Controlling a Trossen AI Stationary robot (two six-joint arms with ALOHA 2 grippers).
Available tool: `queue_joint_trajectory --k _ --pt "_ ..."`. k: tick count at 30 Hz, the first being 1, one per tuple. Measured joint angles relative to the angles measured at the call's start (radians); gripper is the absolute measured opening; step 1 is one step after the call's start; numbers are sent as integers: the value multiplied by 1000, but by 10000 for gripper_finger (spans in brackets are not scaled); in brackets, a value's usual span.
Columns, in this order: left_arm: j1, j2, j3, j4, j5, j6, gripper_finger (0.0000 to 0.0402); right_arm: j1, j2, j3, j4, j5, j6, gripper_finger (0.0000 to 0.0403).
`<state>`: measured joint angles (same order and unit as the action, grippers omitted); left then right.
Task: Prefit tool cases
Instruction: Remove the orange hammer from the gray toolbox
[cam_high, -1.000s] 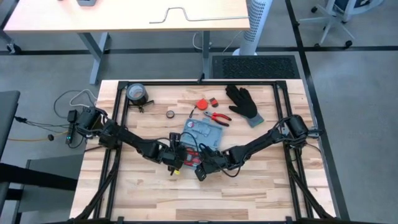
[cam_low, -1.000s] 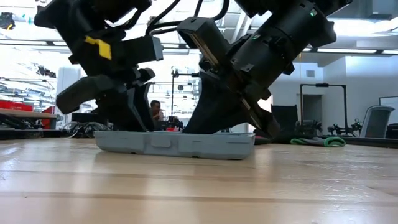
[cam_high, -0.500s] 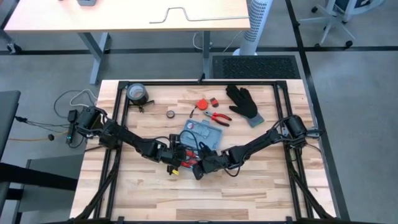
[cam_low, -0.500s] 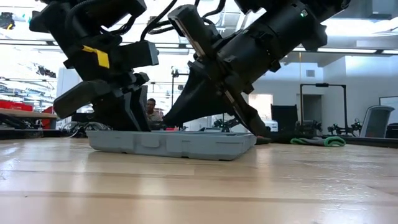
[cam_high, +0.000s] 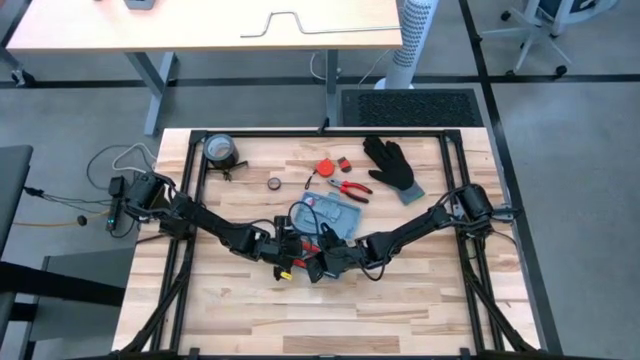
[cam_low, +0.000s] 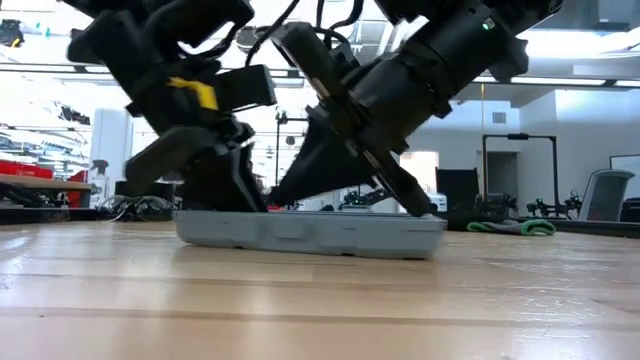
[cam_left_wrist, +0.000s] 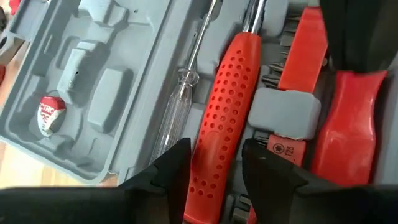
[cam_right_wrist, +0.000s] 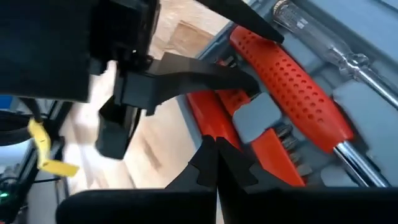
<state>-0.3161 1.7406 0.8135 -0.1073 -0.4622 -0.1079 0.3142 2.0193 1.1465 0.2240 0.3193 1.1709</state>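
Low view hides case contents; left wrist shows red-handled tool.

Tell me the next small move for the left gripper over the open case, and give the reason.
Probably a short descent followed by closing. The left gripper hangs open over the tool case, its fingers either side of the red perforated handle, which lies in its moulded slot beside the clear screwdriver. The right gripper, shut, works close by, so go slowly.
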Motion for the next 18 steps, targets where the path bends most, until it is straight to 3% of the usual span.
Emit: queue_joint_trajectory --k 7,18 --pt "-3 70 40 23 44 3 137 20 0 1 -83 24 33 2" --pt "-5 77 75 19 -28 292 137 38 -4 -3 -176 -17 49 1"
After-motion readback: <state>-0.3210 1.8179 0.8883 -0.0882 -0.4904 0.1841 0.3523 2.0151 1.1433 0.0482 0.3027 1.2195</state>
